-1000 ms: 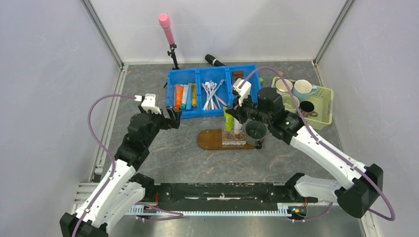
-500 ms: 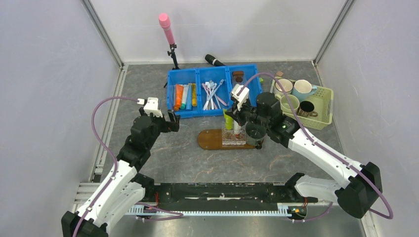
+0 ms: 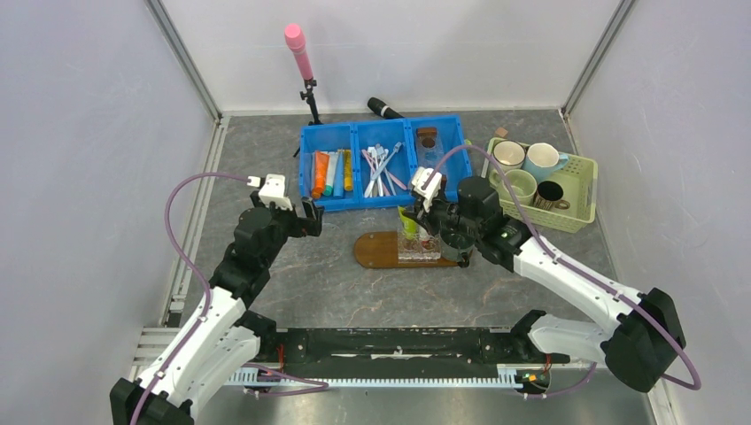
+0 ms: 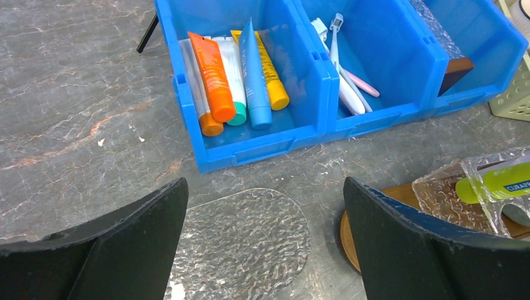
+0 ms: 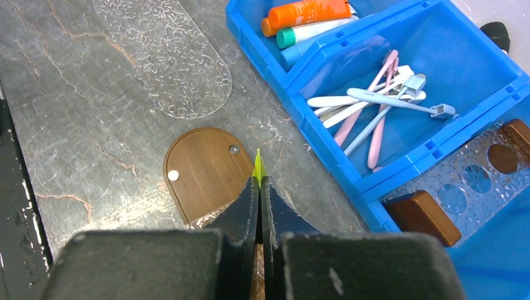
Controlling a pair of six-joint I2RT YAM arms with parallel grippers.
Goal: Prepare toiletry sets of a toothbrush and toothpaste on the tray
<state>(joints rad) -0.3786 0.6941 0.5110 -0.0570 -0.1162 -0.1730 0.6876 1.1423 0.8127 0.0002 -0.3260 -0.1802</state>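
The dark brown oval tray (image 3: 376,251) lies in front of the blue bin; it also shows in the right wrist view (image 5: 203,172). A clear glass holder (image 3: 418,249) stands on it. My right gripper (image 3: 419,215) is shut on the crimped end of the bright green toothpaste tube (image 3: 409,221), whose lower part sits in the holder (image 4: 459,187). The tube's thin edge (image 5: 258,164) sticks out past the shut fingers. The light blue toothbrush (image 5: 400,103) lies in the bin's middle compartment. I can make out the white tube. My left gripper (image 3: 310,218) is open and empty, above a clear textured plate (image 4: 240,240).
The blue bin (image 3: 354,199) holds orange, white, blue and yellow tubes (image 4: 215,78) on the left and pink toothbrushes (image 5: 359,119) in the middle. A pale green basket (image 3: 580,212) of cups stands to the right. A pink microphone stand (image 3: 301,53) is at the back.
My right gripper has come down and a little to the left with the green tube, lowering it into the clear holder. My left arm drew back slightly and then stayed still.
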